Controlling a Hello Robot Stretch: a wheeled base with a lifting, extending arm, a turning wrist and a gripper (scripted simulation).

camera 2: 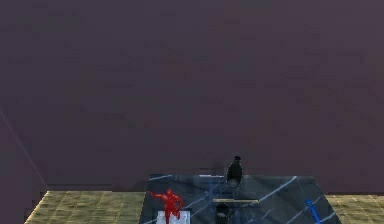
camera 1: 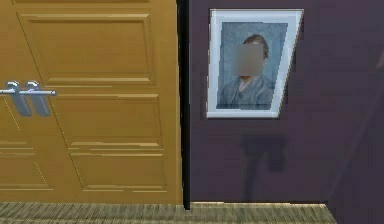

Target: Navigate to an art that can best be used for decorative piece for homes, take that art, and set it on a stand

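A framed portrait picture (camera 1: 252, 64) hangs on the dark purple wall (camera 1: 330, 120) at the middle right of the forward view. In the arm side view a small red figure (camera 2: 170, 203) stands on a dark tabletop with blue streaks (camera 2: 285, 190) at the bottom edge, with a small white piece at its foot. A small dark figure (camera 2: 234, 170) stands near that top's far edge, close to the purple wall (camera 2: 190, 80).
Wooden panelled doors (camera 1: 90, 100) with silver handles (camera 1: 28, 96) take up the forward view's left, beside the wall's dark edge. Tan striped floor (camera 1: 200, 213) runs along the bottom. In the arm side view, tan floor (camera 2: 85, 207) lies left of the dark top.
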